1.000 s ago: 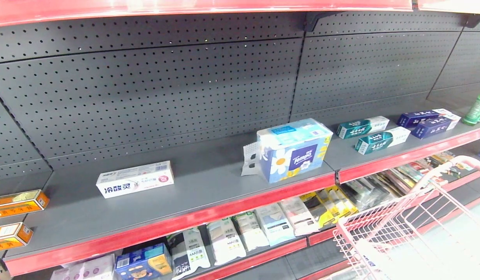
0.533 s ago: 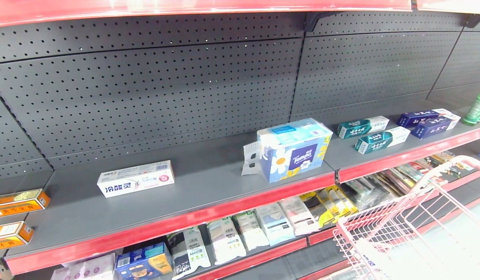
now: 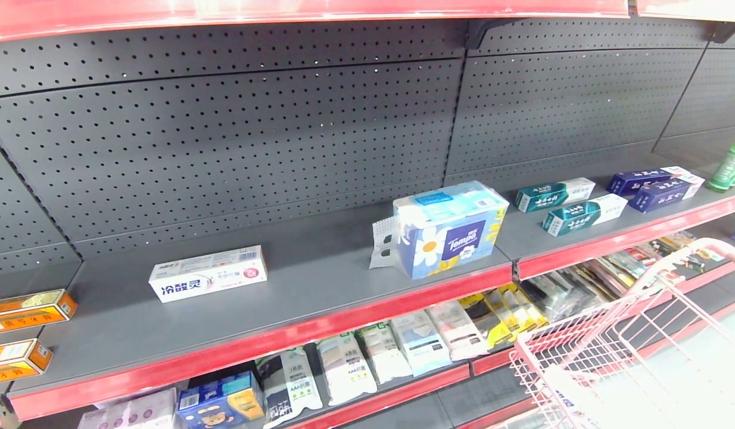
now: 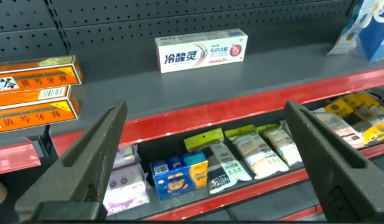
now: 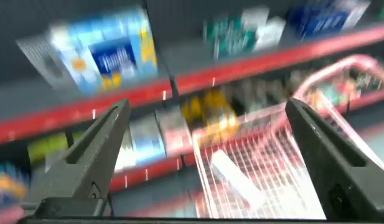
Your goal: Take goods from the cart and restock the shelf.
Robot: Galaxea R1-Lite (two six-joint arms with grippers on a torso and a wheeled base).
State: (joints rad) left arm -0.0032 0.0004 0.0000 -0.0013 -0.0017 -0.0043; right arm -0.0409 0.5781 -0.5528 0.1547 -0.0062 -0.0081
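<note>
The pink wire cart point(image 3: 606, 351) stands at the lower right, before the grey shelf point(image 3: 320, 280). On the shelf lie a white toothpaste box point(image 3: 206, 274) and a blue tissue pack point(image 3: 448, 229). My left gripper point(image 4: 204, 162) is open and holds nothing, level with the shelf's red front edge below the white toothpaste box point(image 4: 201, 51). My right gripper point(image 5: 207, 162) is open and holds nothing, above the cart point(image 5: 241, 155), where a white packet point(image 5: 235, 177) lies. The tissue pack point(image 5: 101, 56) is beyond it.
Green toothpaste boxes point(image 3: 573, 205) and blue boxes point(image 3: 656, 186) lie on the shelf's right section, with a green bottle point(image 3: 729, 165) at the far right. Orange boxes point(image 3: 25, 330) sit at the left. Bagged goods point(image 3: 397, 351) fill the lower shelf. A red shelf edge point(image 3: 284, 9) runs overhead.
</note>
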